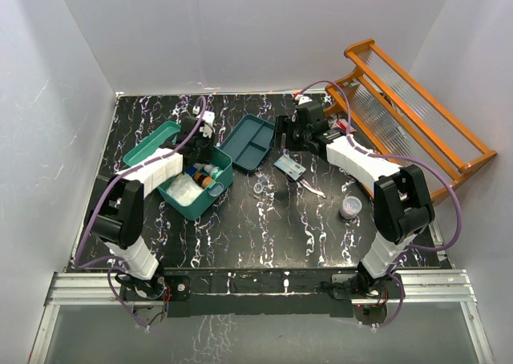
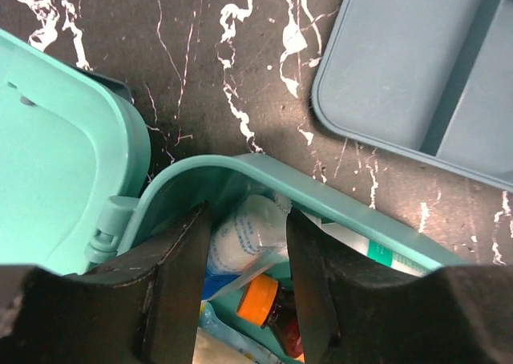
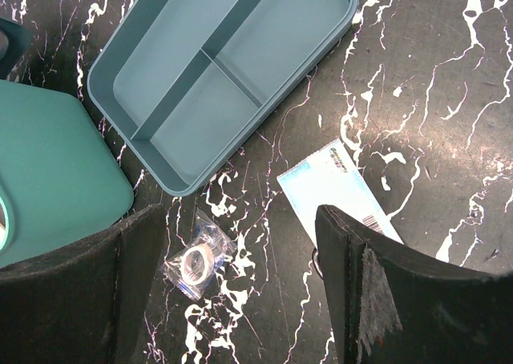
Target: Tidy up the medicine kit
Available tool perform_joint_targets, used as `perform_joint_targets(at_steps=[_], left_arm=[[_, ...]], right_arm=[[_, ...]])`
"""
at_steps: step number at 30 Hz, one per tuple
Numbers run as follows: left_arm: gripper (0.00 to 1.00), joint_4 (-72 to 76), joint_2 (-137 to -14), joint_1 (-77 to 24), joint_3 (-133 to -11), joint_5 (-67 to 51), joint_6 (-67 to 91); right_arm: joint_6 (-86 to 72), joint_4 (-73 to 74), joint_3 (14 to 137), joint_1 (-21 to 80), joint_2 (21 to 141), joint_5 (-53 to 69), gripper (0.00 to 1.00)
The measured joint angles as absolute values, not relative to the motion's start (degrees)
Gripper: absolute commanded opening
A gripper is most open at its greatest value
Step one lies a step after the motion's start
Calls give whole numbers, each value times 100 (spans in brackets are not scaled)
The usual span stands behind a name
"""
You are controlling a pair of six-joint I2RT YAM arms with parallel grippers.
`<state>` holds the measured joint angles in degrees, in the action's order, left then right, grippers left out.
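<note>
Closest to the top camera: both arm bases (image 1: 143,277), bolted along the near edge of the black marbled bench (image 1: 264,236). Further in, left of centre, medicine kit (image 1: 215,197) standing open, lid (image 1: 149,143) thrown back toward the far left, bottles and packets inside. Left hand (image 1: 200,157) right over the kit's far end. Right hand (image 1: 283,134) well apart, beside the right edge of the divided tray (image 1: 247,142); flat packet (image 1: 289,167) just nearer than it, orange rack (image 1: 417,115) off at the far right.

Left wrist view: left hand partly open, fingers (image 2: 180,276) either side of a white roll (image 2: 240,240) lying inside the kit; no clear pinch on it, so probably holding nothing. Orange-capped bottle (image 2: 258,298) next to the roll.

Right wrist view: right hand spread wide and empty, hovering over bare bench between the tray, the packet and a small bagged tape roll (image 3: 196,260).

Judging by looks: kit light, stiff moulded plastic, smooth and likely slippery, apt to slide if pushed from one side. Best hold probably a pinch on the thin wall rim, or on the lid's free edge away from the hinge for closing. Loose contents likely to shift if tipped.
</note>
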<state>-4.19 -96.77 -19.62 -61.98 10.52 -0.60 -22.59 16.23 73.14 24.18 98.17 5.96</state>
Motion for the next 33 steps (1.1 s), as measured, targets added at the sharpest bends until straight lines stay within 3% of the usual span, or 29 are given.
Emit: perform_joint_targets(at_steps=[6, 16, 33], left_arm=[[43, -502, -9402, -1962, -6342, 921, -25], [13, -655, -9295, -1962, -6283, 552, -145], [16, -722, -10079, -1962, -6305, 902, -211]], right_arm=[[-2255, 1603, 7290, 2418, 9810, 620, 73], [-2252, 1608, 7218, 2418, 9780, 626, 73], [-2235, 1608, 7218, 2412, 9776, 593, 73]])
